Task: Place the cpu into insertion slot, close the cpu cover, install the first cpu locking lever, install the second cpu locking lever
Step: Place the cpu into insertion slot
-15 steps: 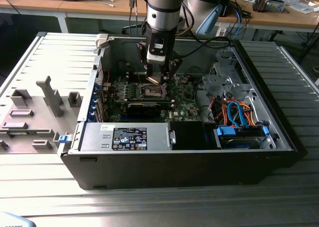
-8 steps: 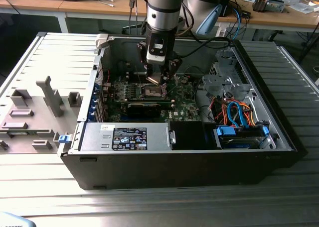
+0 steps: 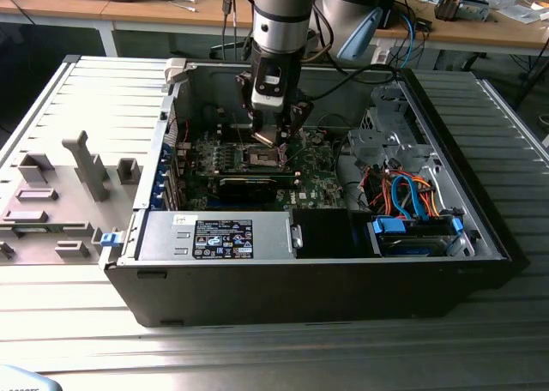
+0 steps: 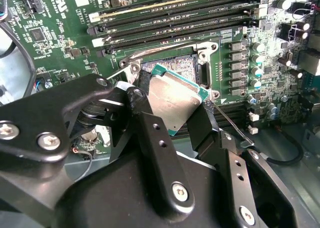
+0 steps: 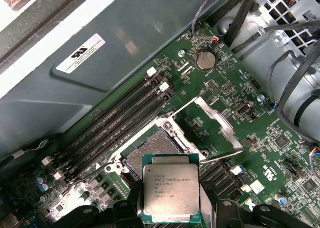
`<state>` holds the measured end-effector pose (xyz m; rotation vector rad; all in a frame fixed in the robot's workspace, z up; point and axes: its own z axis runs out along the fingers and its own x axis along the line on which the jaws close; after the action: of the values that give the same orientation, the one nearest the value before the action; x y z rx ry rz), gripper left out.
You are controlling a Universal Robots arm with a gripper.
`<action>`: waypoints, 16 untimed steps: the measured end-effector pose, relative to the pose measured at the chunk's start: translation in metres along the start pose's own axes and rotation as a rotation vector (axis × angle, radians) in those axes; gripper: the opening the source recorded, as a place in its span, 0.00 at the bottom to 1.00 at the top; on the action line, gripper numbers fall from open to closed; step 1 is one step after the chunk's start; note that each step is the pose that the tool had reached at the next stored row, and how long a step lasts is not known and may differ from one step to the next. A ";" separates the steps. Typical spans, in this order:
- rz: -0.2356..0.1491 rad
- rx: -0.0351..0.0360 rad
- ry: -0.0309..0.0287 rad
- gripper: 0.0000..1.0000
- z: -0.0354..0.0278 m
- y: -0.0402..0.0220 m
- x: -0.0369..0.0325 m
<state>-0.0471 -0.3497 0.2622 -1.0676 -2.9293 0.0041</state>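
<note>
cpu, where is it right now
In both wrist views the cpu is gripped in the end effector, over the motherboard just short of the open insertion slot, with the swung-open cpu cover beside that slot.

The cpu (image 5: pixel 171 193) hangs over the insertion slot (image 5: pixel 150 149), cpu cover (image 5: pixel 223 128) beside.

My exterior view looks down from well back into the computer case (image 3: pixel 257 292); both wrist views sit close over the motherboard (image 5: pixel 260 138), sharing the insertion slot (image 4: pixel 175 63).
</note>
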 end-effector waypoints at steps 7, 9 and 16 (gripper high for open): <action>0.010 -0.0002 0.0001 0.55 0.0005 0.0000 0.0000; 0.013 -0.0003 0.0001 0.55 0.0006 0.0000 0.0000; 0.020 -0.0269 -0.0412 0.55 0.0015 0.0000 -0.0001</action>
<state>-0.0471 -0.3497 0.2608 -1.1141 -2.9631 -0.0132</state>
